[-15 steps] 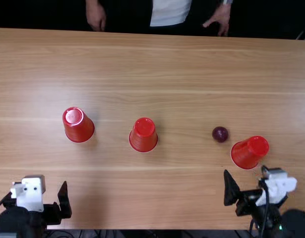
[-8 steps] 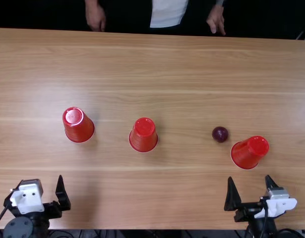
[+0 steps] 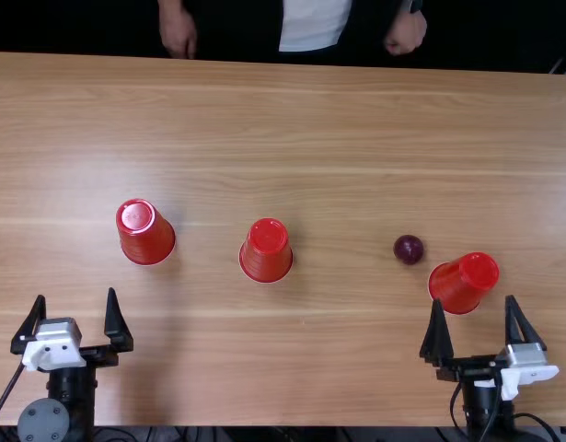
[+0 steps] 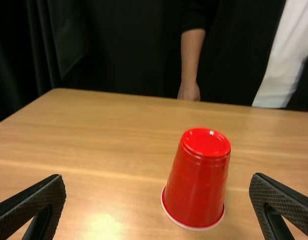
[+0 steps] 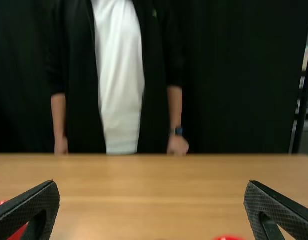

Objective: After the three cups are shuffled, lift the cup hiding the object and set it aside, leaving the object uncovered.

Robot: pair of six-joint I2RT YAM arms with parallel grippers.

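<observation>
Top view: ball [image 3: 409, 249] bare on table [image 3: 356, 138]. Right cup [image 3: 464, 282] just beside it, apart. Middle cup [image 3: 265, 250] and left cup [image 3: 144, 232] mouth-down. Right gripper [image 3: 474, 302] at near edge, fingers wide, right cup close ahead. Left gripper [image 3: 75, 296] spread wide too. Task looks done. Any right-arm move should go straight away from right cup, so it doesn't get nudged onto ball.

Left wrist view: left cup [image 4: 198, 180] ahead, framed by wide fingers [image 4: 33, 200]. Best left alone.

Right wrist view: fingers [image 5: 28, 205] wide, nothing held.

Robot lab — wooden table [image 3: 356, 120], black backdrop curtain [image 5: 244, 75]
</observation>
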